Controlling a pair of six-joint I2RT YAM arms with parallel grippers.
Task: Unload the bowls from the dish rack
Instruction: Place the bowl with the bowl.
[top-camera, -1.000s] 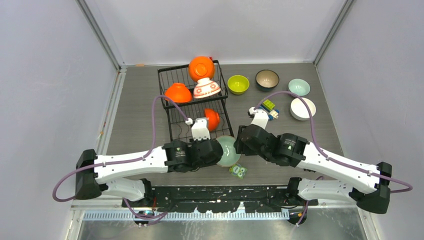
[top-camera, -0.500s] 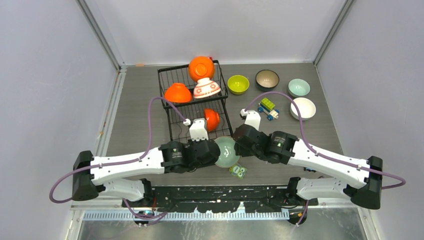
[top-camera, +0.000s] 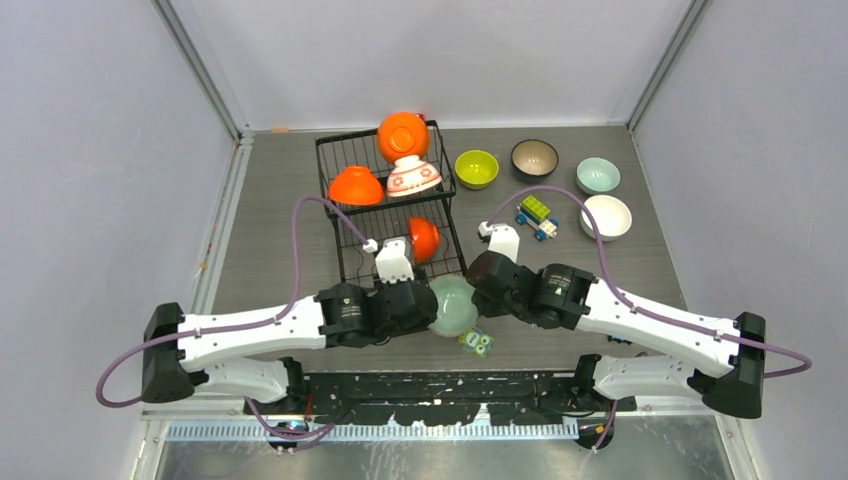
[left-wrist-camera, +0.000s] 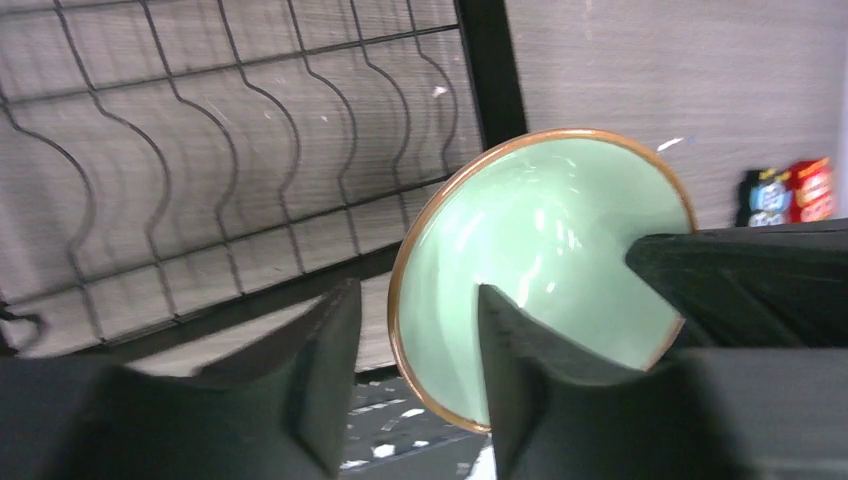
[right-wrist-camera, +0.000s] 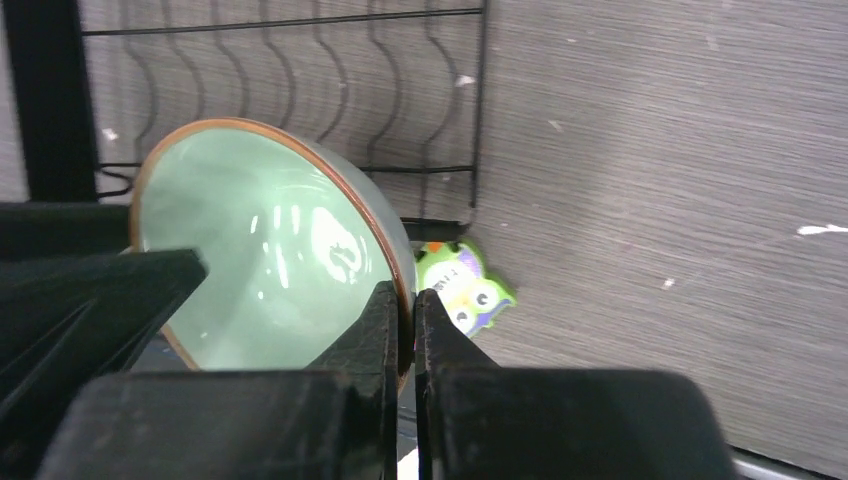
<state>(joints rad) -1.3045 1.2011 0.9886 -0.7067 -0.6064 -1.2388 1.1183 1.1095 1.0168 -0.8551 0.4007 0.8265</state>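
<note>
Mint-green bowl (top-camera: 452, 305) hangs tilted over the tabletop (top-camera: 280, 200) by the near right corner of the dish rack (top-camera: 360, 240), where your right hand (right-wrist-camera: 408, 300) has slid in closer and is clamped on its rim, your left hand (left-wrist-camera: 415, 295) spread apart astride it.

Left tool (left-wrist-camera: 416, 305) wide; right tool (right-wrist-camera: 406, 305) tight.

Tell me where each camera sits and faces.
Top external: above and behind the bases, looking down on the table and dish rack; both arms show.
Left wrist: on the left arm, facing the pale mint bowl; left jaws open astride its rim.
Right wrist: on the right arm, facing that bowl; right jaws pinch its rim.
Shared: both wrist views show the bowl's inside and rack wire.
</note>
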